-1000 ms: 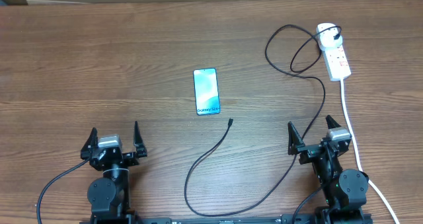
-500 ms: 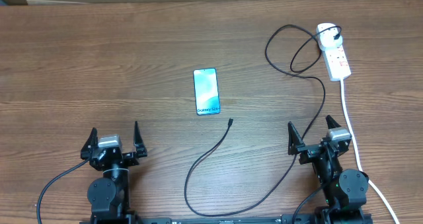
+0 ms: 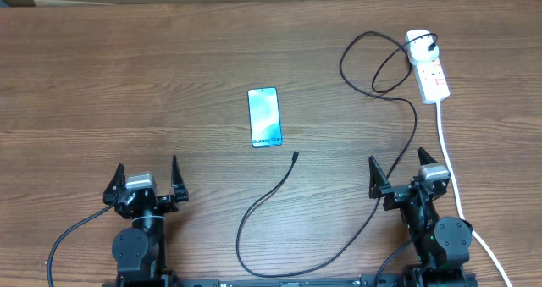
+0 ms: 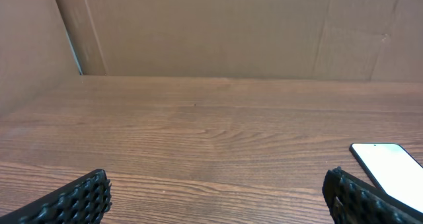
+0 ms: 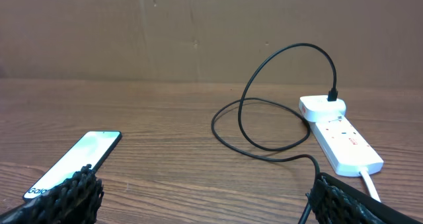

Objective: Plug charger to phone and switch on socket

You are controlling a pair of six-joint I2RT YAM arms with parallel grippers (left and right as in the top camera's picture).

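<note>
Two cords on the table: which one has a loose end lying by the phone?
The thin black charger: its connector tip lies free near the phone. The thick white cord runs from the socket, well away from the phone.

From our left end effector [image 4: 218, 201] we see its two black, ridged fingers [image 4: 76, 201] only at the bottom corners of the frame, spread wide apart with nothing between them but bare wood. The brown, wood-grain worktop [image 4: 198, 131] runs away from us to a plain cardboard wall [image 4: 211, 32] that closes off the back and the left side. At the lower right lies the phone [image 4: 388, 164], flat on the worktop, its screen bright and pale, its near end hidden behind the right-hand finger.
</note>
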